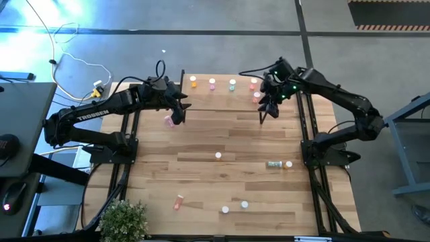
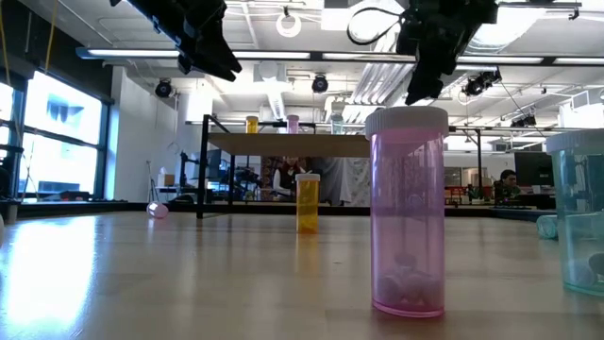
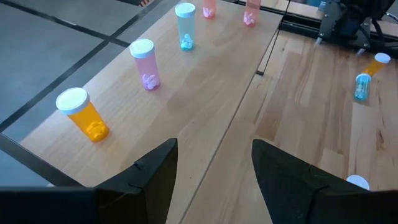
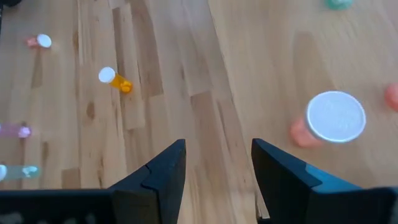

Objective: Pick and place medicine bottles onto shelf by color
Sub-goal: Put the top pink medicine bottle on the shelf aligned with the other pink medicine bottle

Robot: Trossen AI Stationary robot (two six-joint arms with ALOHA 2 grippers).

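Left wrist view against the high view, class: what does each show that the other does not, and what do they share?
Only the left wrist view shows the left gripper with open jaws and nothing between them. Only the high view shows both arms whole, the potted plant and the pink bottle lying at the table's near end. Both show the shelf with its row of upright bottles, starting with the orange bottle.

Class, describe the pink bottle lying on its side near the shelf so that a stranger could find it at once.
Start at the shelf along the table's far edge, where bottles stand upright in a row. Just off its front left corner, under the left end effector, lies the pink bottle. Unlike the shelf's bottles, it lies tipped over on the tabletop.
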